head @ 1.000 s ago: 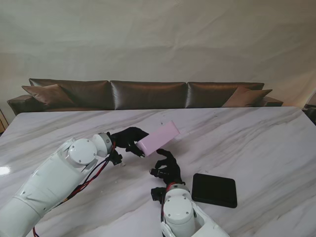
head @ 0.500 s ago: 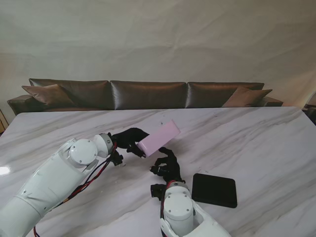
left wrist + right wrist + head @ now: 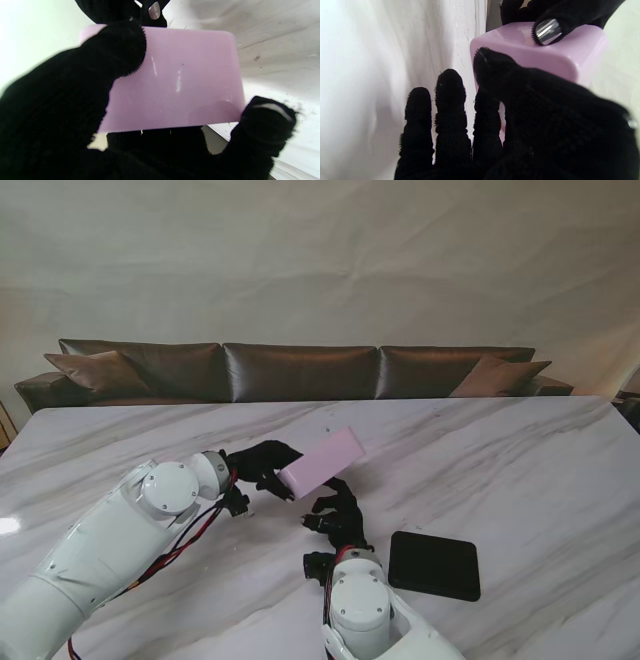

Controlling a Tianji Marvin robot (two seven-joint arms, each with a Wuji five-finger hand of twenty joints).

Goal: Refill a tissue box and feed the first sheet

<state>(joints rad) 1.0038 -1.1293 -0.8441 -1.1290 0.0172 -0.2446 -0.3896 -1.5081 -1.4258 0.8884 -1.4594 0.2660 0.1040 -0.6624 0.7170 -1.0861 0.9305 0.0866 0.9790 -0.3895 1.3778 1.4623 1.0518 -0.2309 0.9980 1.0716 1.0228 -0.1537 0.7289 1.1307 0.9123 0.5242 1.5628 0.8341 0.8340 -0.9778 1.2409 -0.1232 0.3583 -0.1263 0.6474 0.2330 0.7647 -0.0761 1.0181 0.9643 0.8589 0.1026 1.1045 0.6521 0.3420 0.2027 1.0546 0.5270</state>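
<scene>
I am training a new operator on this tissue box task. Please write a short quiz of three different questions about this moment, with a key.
1. True or false: the pink box lies flat on the table.
2. Which hand grips the box? A) left hand B) right hand
3. Fill in: the black lid lies to the robot's ____ of the right hand.

Key: 1. False, it is held up, tilted. 2. A. 3. right.
</scene>
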